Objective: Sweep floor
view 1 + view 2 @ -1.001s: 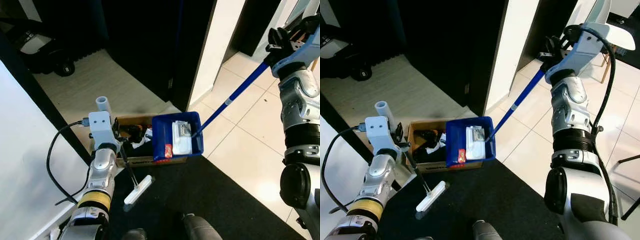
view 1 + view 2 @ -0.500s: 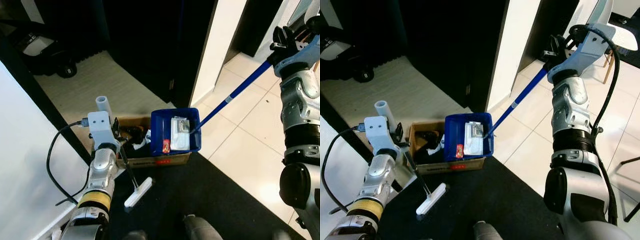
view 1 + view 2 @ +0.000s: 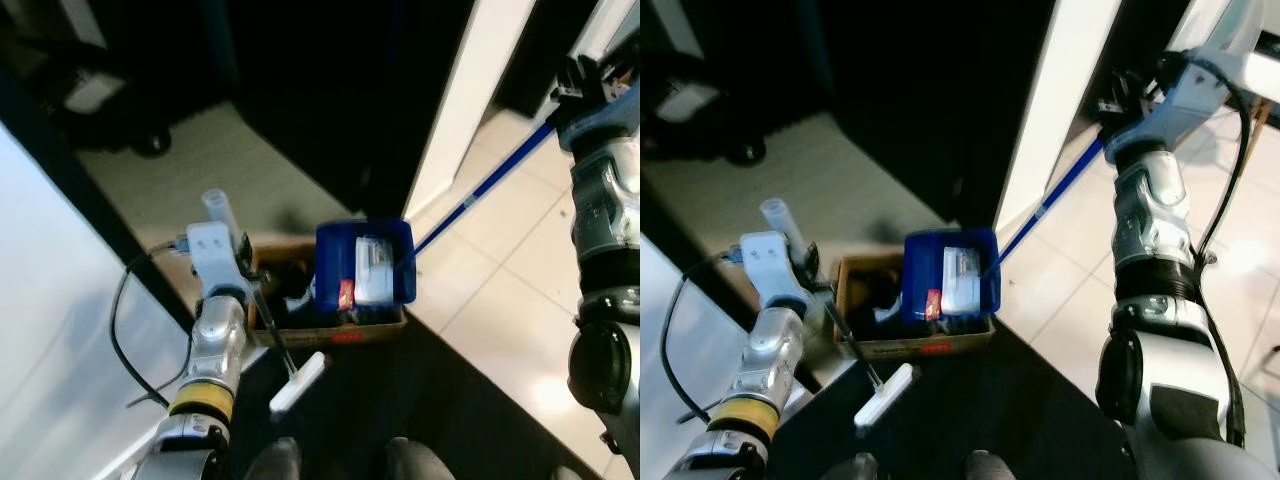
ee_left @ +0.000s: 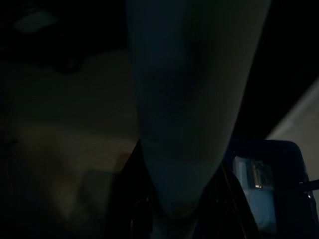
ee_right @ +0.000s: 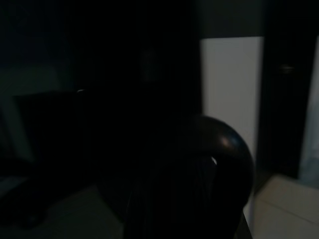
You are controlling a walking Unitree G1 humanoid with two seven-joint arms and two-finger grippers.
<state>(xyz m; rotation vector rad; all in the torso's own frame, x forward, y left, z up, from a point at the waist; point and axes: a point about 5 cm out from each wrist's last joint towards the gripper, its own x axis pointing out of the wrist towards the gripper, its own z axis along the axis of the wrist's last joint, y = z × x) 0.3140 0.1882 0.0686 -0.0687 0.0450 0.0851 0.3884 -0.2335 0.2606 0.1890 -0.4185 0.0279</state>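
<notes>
Left eye view: a loaded dustpan is held over a cardboard box for emptying.
The blue dustpan (image 3: 365, 262), carrying white litter (image 3: 372, 270) and a red scrap (image 3: 346, 293), is kept above the cardboard box (image 3: 330, 322) by its long blue handle (image 3: 480, 190), gripped high up by the right gripper (image 3: 588, 78), presumably for tipping. A small brush (image 3: 298, 380) is held low over the dark floor by the left gripper (image 3: 250, 275), jaws closed on its thin handle. No writing can be read.

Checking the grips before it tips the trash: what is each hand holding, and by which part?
The right hand holds the blue dustpan by the top of its long handle; the left hand holds the small broom by its thin stick.
</notes>
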